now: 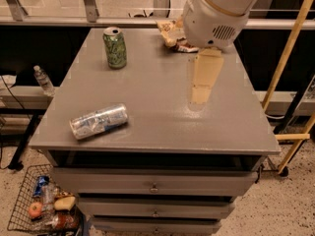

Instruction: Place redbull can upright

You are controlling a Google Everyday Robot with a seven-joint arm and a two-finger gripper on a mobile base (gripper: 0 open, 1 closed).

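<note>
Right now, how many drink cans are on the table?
2. One green can stands back left; one silver can lies front left. The tool hangs right of both; the arm might hide more.

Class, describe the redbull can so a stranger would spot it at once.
Start at the grey table with drawers. Look at its front left corner, far from the gripper hanging over the right side. The redbull can is the silver and blue one lying on its side, unlike the upright green can at the back.
</note>
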